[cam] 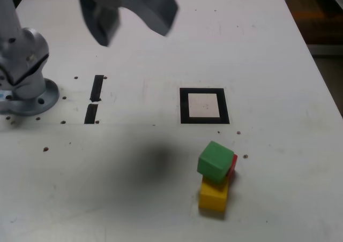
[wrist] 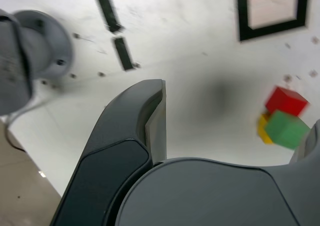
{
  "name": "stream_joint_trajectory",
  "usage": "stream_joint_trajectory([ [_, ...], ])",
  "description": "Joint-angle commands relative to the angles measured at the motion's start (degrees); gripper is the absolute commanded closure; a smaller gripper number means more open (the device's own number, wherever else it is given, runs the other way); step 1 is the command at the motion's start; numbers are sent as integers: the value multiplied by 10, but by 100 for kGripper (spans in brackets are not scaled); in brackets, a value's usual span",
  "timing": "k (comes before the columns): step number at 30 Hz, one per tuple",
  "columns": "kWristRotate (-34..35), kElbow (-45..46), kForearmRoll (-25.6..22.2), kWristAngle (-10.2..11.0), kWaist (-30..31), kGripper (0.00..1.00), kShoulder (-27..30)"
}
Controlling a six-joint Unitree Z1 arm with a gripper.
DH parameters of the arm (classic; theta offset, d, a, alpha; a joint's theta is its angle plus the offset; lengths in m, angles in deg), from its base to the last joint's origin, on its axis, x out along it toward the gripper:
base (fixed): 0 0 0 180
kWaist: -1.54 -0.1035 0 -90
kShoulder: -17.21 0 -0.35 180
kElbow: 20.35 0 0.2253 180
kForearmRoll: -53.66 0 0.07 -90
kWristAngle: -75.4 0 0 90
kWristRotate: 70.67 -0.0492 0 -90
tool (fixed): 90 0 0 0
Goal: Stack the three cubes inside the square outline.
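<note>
The three cubes huddle together near the table's front, outside the square outline point(cam: 184, 106). The green cube point(cam: 216, 161) rests tilted on the yellow cube point(cam: 213, 196). The red cube point(cam: 232, 166) touches them from behind and is mostly hidden in the exterior view. The outline, a black border around a pale centre, lies flat with nothing in it, a short way behind the cubes. My gripper point(cam: 134, 30) hangs high over the front of the table, open, holding nothing. The wrist view shows the gripper point(wrist: 235, 111) well above the red cube point(wrist: 285, 100), green cube point(wrist: 286, 129), yellow cube point(wrist: 262, 128) and outline point(wrist: 242, 16).
The arm's grey base point(cam: 29, 87) stands at the exterior view's left. Two short black strips point(cam: 96, 88) lie between the base and the outline. The table's edge point(cam: 321, 76) runs down the exterior view's right, with floor beyond.
</note>
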Motion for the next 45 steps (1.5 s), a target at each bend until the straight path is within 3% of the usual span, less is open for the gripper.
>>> stream_joint_trajectory([
  [1, 3, -69, -10, -1, 17, 3, -33],
  [6, 4, -146, -14, -5, 52, 3, -98],
  [15, -31, -136, -12, -28, 61, 3, -154],
  [24, -61, -143, 3, -28, 65, 3, -203],
  [30, -65, -182, 5, -39, 79, 4, -258],
  [37, -64, -196, 4, -30, 87, 4, -272],
  [45, -68, -199, 14, -38, 91, 6, -310],
])
